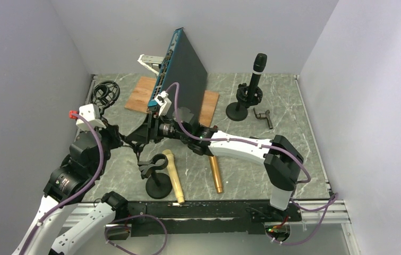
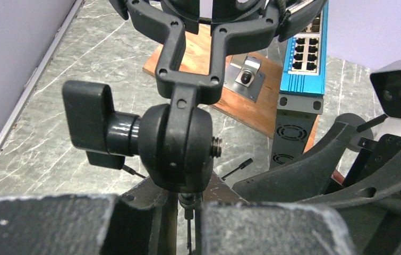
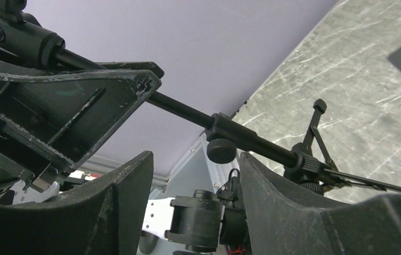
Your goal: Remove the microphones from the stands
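Note:
A black microphone stands upright in a round-base stand at the back right, away from both arms. My left gripper is shut on the pole of a black tripod stand, which is lifted and tilted. In the left wrist view my gripper grips the pole just below the pivot joint of the shock mount. I see no microphone in the mount. My right gripper is open, its jaws facing the same pole without touching it.
A gold and a cream microphone lie on the table near the front, next to an empty clip stand. A blue network switch stands upright on a wooden board at the back. A small metal handle lies right of centre.

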